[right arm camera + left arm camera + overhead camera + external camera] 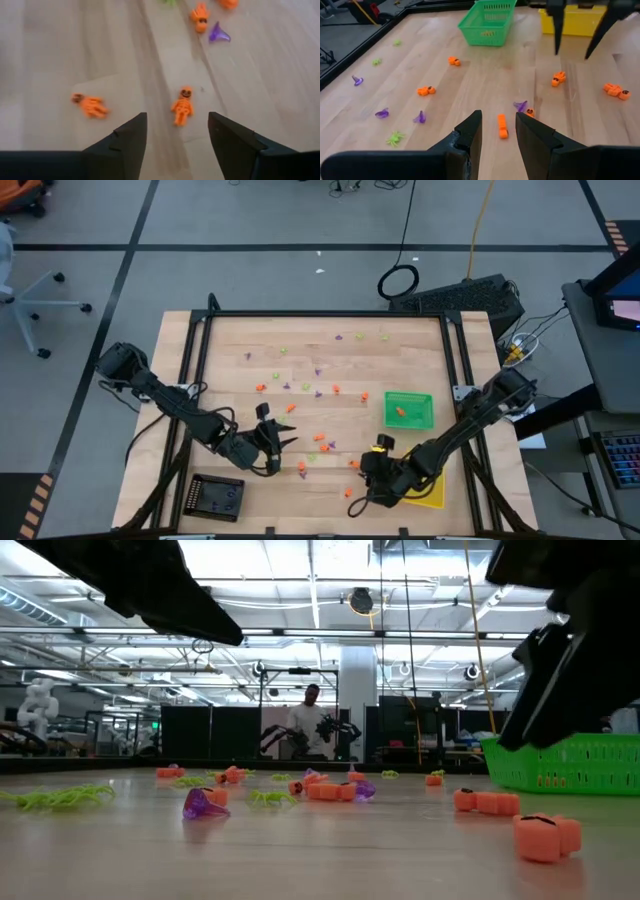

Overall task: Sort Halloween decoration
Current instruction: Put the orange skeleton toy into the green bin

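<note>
Right wrist view: the right gripper (177, 131) hangs above the pale wooden table (60, 60), jaws spread wide and empty, a small orange plastic skeleton figure (182, 106) lying between its fingertips, untouched. The left gripper (498, 135) hovers half-open, holding nothing, near an orange plastic trinket (503, 126).

Arms: two dark, jointed, slender — black cables trailed from each base beside the wooden table (300, 390).
Left gripper (498, 145): matte black wedge-shaped fingers.
Right gripper (177, 137): the same black tapered fingers — a yellow patch showed near its wrist.
</note>
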Available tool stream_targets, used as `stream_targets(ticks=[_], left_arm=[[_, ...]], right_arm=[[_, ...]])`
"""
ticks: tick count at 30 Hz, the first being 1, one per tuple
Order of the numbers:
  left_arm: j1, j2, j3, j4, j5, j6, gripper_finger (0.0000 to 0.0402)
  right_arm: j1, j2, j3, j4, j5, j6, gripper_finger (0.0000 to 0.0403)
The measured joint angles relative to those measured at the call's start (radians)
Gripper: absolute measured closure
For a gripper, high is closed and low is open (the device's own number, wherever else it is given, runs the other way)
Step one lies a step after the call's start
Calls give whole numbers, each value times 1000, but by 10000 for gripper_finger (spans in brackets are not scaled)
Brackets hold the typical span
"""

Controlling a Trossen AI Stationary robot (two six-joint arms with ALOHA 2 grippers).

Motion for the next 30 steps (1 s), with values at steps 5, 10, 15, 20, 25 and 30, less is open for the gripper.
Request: stream_targets(ticks=[5,10,15,20,25,30], left_arm=[[0,0,0,1,52,0,285],[0,0,0,1,77,0,285],[0,0,0,4,77,-1,285],[0,0,0,51,97,0,285],[-2,0,0,80,119,0,285],[-12,0,0,79,130,-7,285]], right_arm=[[-9,38,0,14,-2,0,188],[-10,67,0,32,-6,-6,193],[-11,78,0,35,-3,9,193],[-11,78,0,42,-2,11,193],[-13,108,0,76,0,-10,193],[-14,133,0,99,5,4,193]])
